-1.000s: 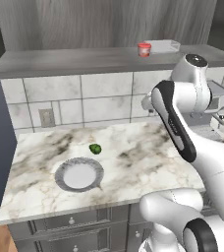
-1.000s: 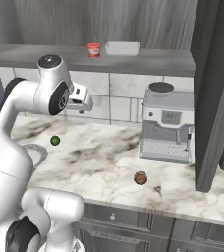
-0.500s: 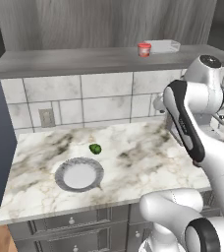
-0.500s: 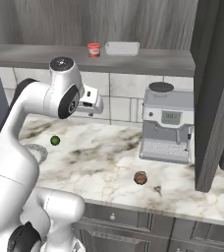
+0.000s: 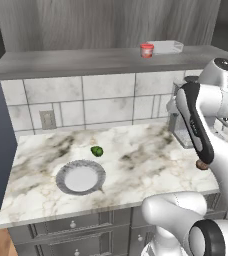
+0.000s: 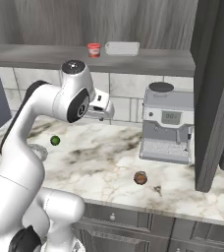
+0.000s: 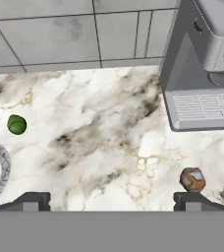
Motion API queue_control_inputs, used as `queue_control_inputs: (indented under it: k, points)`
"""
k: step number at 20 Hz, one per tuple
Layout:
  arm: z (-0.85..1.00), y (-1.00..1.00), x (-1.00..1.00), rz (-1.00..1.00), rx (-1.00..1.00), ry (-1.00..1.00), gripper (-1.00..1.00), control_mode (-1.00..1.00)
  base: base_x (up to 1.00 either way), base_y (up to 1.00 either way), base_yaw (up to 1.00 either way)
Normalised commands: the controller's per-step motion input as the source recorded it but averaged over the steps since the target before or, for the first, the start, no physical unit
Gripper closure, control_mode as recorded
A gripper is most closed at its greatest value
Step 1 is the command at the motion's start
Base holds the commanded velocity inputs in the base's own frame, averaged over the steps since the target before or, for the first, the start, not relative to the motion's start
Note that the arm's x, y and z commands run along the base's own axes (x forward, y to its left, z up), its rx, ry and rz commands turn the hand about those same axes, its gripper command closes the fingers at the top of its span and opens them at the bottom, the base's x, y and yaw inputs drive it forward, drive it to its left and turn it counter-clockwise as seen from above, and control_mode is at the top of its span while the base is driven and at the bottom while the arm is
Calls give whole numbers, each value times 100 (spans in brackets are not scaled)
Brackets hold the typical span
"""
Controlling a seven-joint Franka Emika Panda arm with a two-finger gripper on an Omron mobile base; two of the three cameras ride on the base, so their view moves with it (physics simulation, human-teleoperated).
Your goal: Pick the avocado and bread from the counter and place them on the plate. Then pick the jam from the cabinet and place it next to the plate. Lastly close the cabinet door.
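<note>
My gripper (image 7: 111, 202) hangs open above the counter (image 7: 109, 138), with bare marble between its fingertips (image 7: 33, 202). In the right base view the gripper (image 6: 103, 112) is left of the coffee machine. The brown bread (image 7: 192, 179) lies just above the right fingertip; it also lies at the counter's front (image 6: 140, 177). The green avocado (image 5: 97, 150) rests beside the plate (image 5: 61, 172), far left in the hand view (image 7: 16, 124). The red jam (image 6: 94, 49) stands on the cabinet shelf (image 6: 45, 56). The cabinet door (image 6: 214, 88) stands open at the right.
A grey coffee machine (image 6: 168, 123) stands on the counter against the tiled wall, right of the gripper. A white tray (image 6: 122, 47) sits on the shelf beside the jam. The open door overhangs the counter's right end.
The arm has swung to the right, from above the counter's middle toward the coffee machine and bread. The jaws stay wide apart.
</note>
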Motion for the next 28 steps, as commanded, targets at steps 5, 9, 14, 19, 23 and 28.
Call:
queue_control_inputs:
  k: [5, 9, 14, 19, 23, 28]
  points:
    - [-11, -34, -18, -5, 0, 0, -100, -100, 0, 0, 0]
    - [-20, -41, -17, 0, 0, 0, -100, -100, 0, 0, 0]
    - [-29, -41, -13, 0, 0, 0, -100, -100, 0, 0, 0]
    - [-28, -30, -4, 0, 0, 0, -100, -100, 0, 0, 0]
    - [-31, -26, 0, 0, 0, 0, -100, -100, 0, 0, 0]
    - [-34, -26, 0, 0, 0, 2, -100, -100, 0, 0, 0]
